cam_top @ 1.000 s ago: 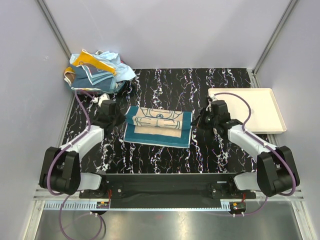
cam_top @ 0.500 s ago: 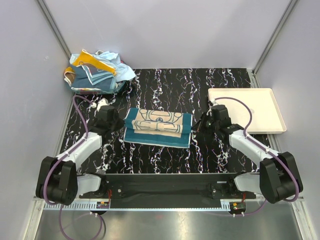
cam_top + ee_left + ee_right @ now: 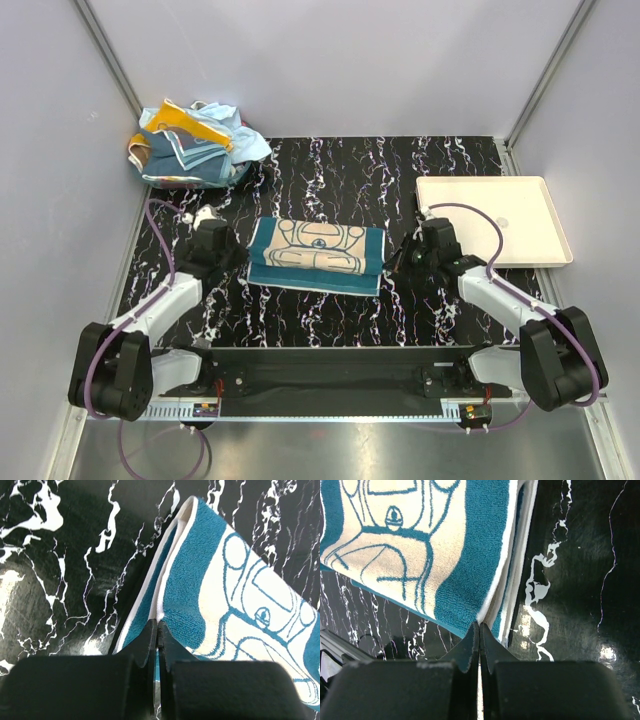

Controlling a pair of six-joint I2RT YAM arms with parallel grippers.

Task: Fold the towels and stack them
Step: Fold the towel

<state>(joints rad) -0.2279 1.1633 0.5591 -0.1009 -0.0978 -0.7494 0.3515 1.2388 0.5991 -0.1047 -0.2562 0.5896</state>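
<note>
A teal towel with a beige centre lies part-folded in the middle of the black marbled table. My left gripper is shut on the towel's left corner, jaws pinching the white-edged hem. At the opposite end, my right gripper is shut on its right corner. Both wrist views show the upper layer lifted over the lower layers. A heap of other towels, light blue, orange-yellow and teal, sits at the back left corner.
A white tray rests at the right of the table, just behind my right arm. Grey walls close in the left, back and right sides. The arms' base rail runs along the near edge.
Both grippers have carried the upper layer of the teal towel slightly toward the front, and the cloth still looks about as deep front to back. The heap and tray are unmoved.
</note>
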